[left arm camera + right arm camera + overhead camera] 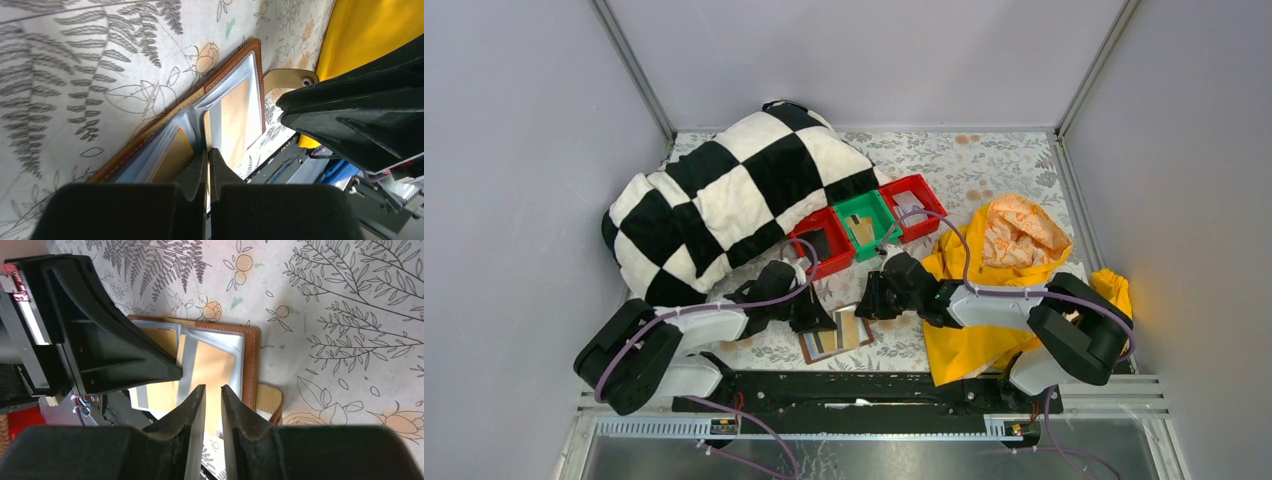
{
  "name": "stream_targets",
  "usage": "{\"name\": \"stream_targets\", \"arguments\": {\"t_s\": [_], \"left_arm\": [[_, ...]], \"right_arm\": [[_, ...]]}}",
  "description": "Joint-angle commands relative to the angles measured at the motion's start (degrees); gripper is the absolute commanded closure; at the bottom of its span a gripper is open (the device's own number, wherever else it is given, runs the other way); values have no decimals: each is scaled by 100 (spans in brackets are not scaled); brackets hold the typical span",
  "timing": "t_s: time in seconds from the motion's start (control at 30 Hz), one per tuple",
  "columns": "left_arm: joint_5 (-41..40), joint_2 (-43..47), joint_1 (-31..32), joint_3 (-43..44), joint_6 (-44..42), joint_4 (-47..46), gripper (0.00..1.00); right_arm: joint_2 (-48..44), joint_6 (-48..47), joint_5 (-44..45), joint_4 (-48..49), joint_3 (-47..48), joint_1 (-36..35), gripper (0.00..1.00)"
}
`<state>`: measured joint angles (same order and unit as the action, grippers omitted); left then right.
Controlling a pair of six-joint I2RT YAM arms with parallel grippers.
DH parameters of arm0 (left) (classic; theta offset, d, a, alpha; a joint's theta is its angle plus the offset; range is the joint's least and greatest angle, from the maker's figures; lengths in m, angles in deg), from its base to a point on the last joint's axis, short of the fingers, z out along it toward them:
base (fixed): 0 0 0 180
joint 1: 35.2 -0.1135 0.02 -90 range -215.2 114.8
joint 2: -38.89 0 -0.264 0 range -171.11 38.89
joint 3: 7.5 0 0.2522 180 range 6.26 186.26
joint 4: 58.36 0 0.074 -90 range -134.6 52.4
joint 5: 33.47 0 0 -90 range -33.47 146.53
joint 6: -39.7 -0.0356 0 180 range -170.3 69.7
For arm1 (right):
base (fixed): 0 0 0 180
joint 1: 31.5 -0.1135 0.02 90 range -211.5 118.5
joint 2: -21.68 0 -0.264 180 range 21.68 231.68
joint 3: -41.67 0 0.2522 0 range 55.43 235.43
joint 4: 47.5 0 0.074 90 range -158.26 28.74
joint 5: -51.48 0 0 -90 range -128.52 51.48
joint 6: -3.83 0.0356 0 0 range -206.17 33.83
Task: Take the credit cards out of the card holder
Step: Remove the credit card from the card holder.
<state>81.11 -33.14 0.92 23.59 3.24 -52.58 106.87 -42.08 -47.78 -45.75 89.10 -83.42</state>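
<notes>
Fingers of the left end effector (208, 162) are pressed almost together at the open card holder's (252, 360) middle fold. The right end effector (213, 390) is held slightly parted over tan credit cards (212, 360) seated in the pockets. The card holder is laid on the table (325, 300), at lower centre of the top view.

I see the square brown leather card holder (836, 335) on the floral table (984, 165) (near edge); red and green plastic bins (852, 205) behind.

Brown card holder (253, 360), tan credit cards (212, 365), fern-print tablecloth (340, 300)
</notes>
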Motion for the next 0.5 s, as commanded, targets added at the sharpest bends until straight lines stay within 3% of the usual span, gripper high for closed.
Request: {"name": "stream_targets", "arguments": {"t_s": [0.0, 0.17, 0.4, 0.47], "left_arm": [[515, -337, 43, 140, -479, 66, 100], [579, -206, 271, 128, -492, 22, 100], [273, 541, 431, 190, -564, 749, 97], [75, 714, 431, 228, -524, 929, 90]], "right_arm": [[-27, -184, -30, -122, 87, -73, 75], [-498, 32, 187, -253, -372, -73, 75], [-1099, 115, 353, -637, -670, -70, 75], [-1110, 84, 395, -632, -645, -66, 74]]}}
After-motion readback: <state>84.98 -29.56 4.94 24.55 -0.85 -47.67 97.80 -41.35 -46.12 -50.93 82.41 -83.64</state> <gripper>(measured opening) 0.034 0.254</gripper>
